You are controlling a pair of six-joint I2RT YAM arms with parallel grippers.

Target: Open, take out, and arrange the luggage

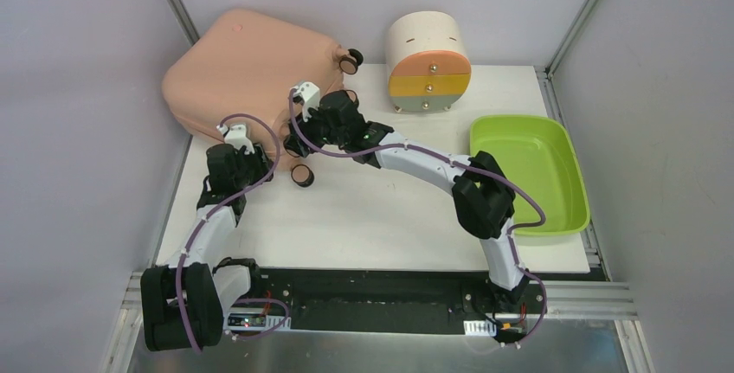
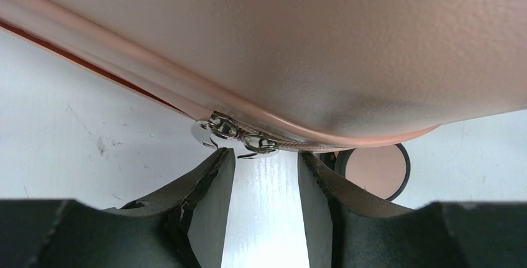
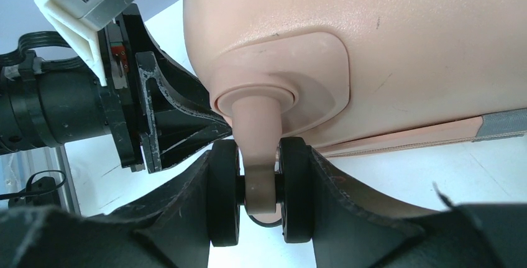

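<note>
The luggage (image 1: 251,66), a peach-pink hard-shell suitcase, lies tilted at the table's back left, its near edge raised. My left gripper (image 1: 258,162) is at its near corner. In the left wrist view it (image 2: 266,156) is open and empty, and the two metal zipper pulls (image 2: 236,136) sit together on the seam just past the fingertips. My right gripper (image 1: 322,115) is at the suitcase's right side. In the right wrist view it (image 3: 261,165) is shut on a black twin wheel (image 3: 292,196) of the luggage (image 3: 385,44). Another wheel (image 1: 301,175) shows below the shell.
A cream cylindrical drawer unit (image 1: 428,61) stands at the back middle. A lime-green tray (image 1: 528,170) lies at the right edge of the white table (image 1: 381,217). A further suitcase wheel (image 1: 350,61) sticks out beside the drawer unit. Grey walls close in on both sides.
</note>
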